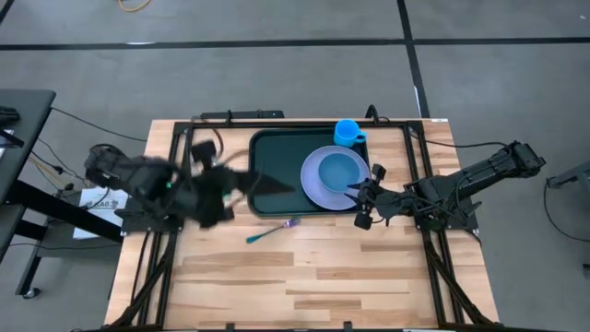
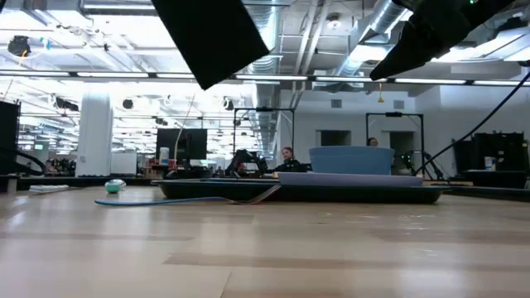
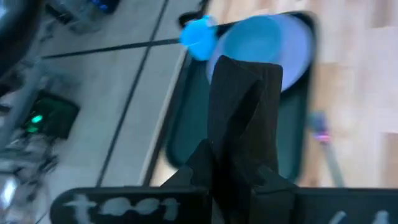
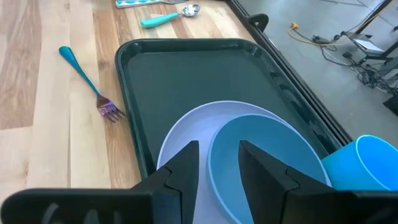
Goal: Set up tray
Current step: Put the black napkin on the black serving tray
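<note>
The dark green tray point(image 1: 277, 152) lies at the table's far middle. On its right half sits a lavender plate point(image 1: 313, 189) with a blue bowl point(image 1: 341, 169) on it, and a blue cup point(image 1: 348, 132) stands at the far right corner. My left gripper point(image 1: 235, 189), left of the tray, is shut on a flat black rectangle point(image 1: 269, 183). My right gripper point(image 4: 217, 162) is open at the plate's right edge, with its fingers over the near rim of the bowl point(image 4: 261, 155). I cannot tell whether they touch it. A teal fork point(image 1: 272, 231) lies on the wood near the tray. My left gripper pinches the flat black rectangle between its two fingers at one end point(image 3: 239, 155). The piece sticks out past the fingers toward the tray. It is lifted clear of the table and shows high and tilted point(image 2: 207, 33) in the low view.
A teal-handled spoon point(image 4: 177, 14) lies on the wood beyond the tray's left end, close to my left arm. The fork's purple tines point(image 4: 109, 111) point at the tray's near rim. Bare wood fills the table's near half. People sit in the room behind the table.
</note>
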You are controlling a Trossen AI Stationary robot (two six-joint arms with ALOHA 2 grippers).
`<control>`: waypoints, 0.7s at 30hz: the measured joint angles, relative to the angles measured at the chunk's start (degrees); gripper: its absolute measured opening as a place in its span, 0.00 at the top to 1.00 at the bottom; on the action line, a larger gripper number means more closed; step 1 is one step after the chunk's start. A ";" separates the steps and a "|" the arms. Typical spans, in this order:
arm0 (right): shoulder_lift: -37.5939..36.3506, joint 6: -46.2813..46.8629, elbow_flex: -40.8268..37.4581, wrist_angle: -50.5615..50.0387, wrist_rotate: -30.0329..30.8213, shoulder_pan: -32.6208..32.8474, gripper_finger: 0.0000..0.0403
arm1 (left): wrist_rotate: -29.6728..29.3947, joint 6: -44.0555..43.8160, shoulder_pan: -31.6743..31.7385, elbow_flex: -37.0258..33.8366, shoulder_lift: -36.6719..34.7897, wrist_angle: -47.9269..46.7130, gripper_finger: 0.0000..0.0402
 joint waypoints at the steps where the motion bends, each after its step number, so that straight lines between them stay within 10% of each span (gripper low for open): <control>1: 0.00 0.08 0.00 0.00 -0.02 0.00 0.73 | 0.05 1.91 2.18 0.00 -0.30 0.00 1.00; 21: 3.49 2.18 0.12 -0.24 0.04 -0.01 0.73 | 21.30 41.75 44.32 -18.39 -0.37 32.65 1.00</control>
